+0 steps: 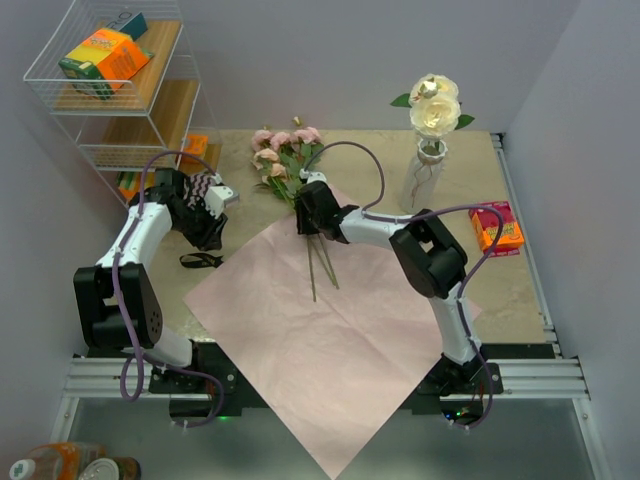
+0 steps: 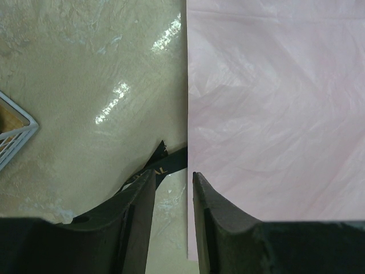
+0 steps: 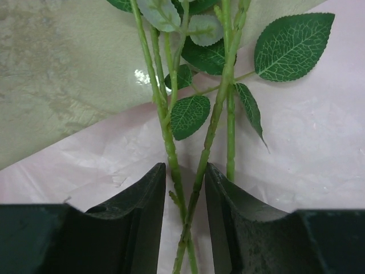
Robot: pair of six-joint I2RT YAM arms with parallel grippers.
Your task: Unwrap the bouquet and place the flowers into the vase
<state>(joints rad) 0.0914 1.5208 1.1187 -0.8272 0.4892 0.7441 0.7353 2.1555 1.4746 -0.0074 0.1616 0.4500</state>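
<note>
We think the unwrapping is done. The paper (image 1: pixel 330 340) lies flat and wide on the counter (image 1: pixel 520 285), and the ribbon (image 1: pixel 200 260) lies off to the side. Now it is time to move the flowers (image 1: pixel 285 150). They lie at the far edge of the paper, with pink heads on the counter and stems (image 3: pixel 171 142) on the paper.

Our right hand (image 3: pixel 185 168) is low over the stems. It is partly open, two stems sit between its fingers, and it is not squeezing them. Next, we think, it must close gently, lift, and stand the stems up.

The vase (image 1: pixel 425 180) is just to the right, and two cream roses (image 1: pixel 437 108) fill much of its small mouth. They and the leaves could get in the way. A box (image 1: pixel 497 228) sits near the vase.

Our left hand (image 2: pixel 174 177) is partly open and holds nothing. It hangs above the ribbon, near the shelf (image 1: pixel 110 100).
</note>
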